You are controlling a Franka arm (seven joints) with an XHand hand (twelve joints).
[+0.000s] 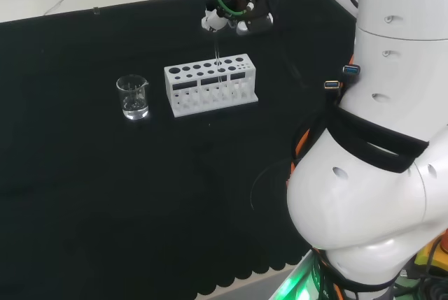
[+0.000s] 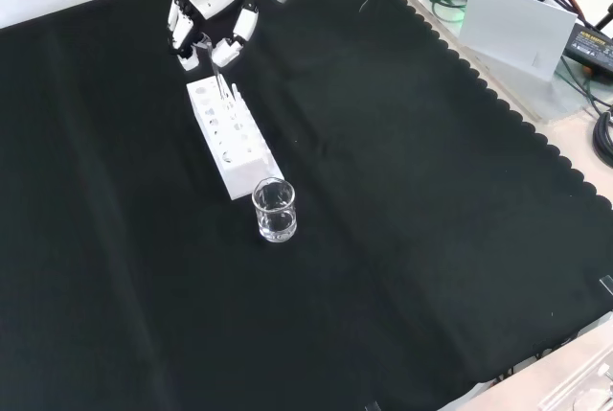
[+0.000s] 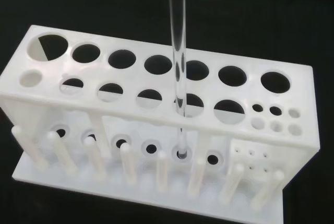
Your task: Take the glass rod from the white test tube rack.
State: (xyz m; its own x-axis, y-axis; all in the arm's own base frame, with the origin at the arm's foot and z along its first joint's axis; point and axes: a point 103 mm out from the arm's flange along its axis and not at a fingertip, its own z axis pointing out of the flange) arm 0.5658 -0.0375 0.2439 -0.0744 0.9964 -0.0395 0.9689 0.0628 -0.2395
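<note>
The main risk, as I judge it, is a sideways drift while the glass rod is in its hole: the rod passes through a front-row opening of the white test tube rack and its tip sits in a seat on the base, so a tilt could bind it against the rim, drag the rack along, or snap the glass. A slip could drop it back in. The beaker stands to the rack's left in the head view, apart from the rod. The hand hangs above the rack's far end in the front view, palm down, fingers curled downward and pinching the rod's upper end.
</note>
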